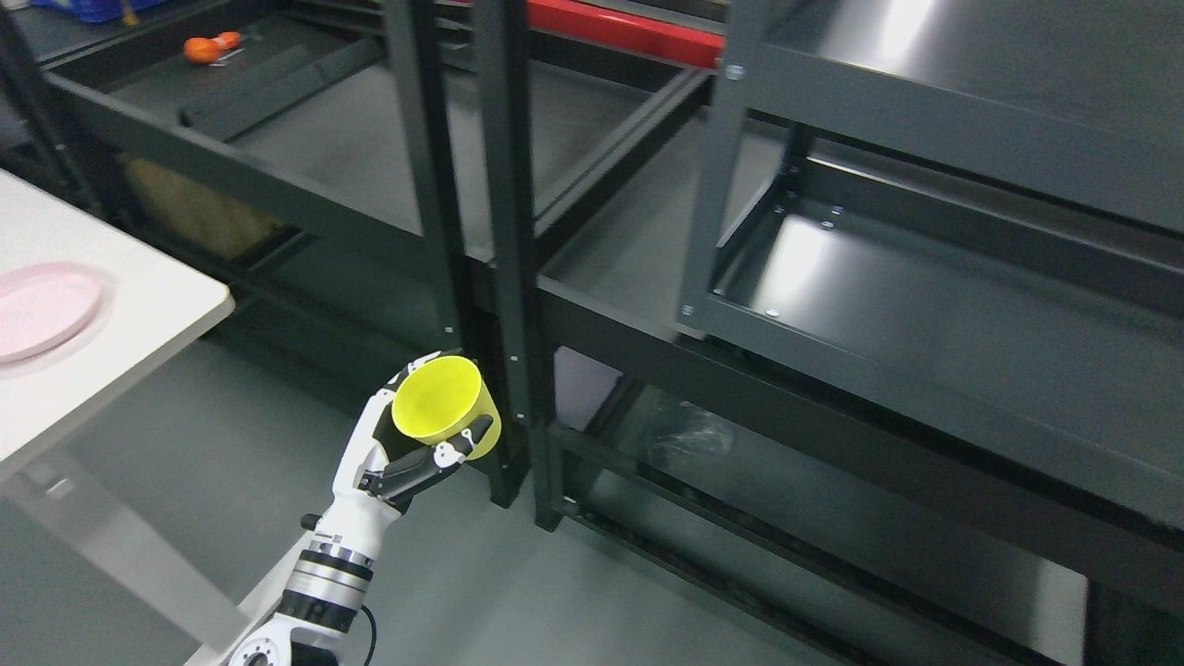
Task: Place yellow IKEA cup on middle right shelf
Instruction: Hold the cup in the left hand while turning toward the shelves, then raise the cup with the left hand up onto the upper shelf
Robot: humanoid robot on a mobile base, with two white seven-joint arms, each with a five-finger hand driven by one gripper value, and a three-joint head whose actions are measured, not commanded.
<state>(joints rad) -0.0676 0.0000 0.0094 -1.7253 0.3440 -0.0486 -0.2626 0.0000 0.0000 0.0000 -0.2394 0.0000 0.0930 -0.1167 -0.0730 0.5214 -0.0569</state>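
My left hand (421,435) rises from the lower left and is shut on the yellow cup (444,400), fingers wrapped round its wall. The cup tilts with its open mouth facing up and toward the camera. It hangs in the air just left of the dark upright posts (504,231) between two shelf units. The grey shelf unit on the right (925,305) has a bare middle level (971,324), well to the right of and above the cup. My right arm does not show.
A white table (111,342) with a pink plate (42,305) stands at the left. An orange object (211,46) lies on the left shelf unit's upper level. A red bar (629,32) runs along the back. A crumpled clear bag (684,430) lies on a low shelf.
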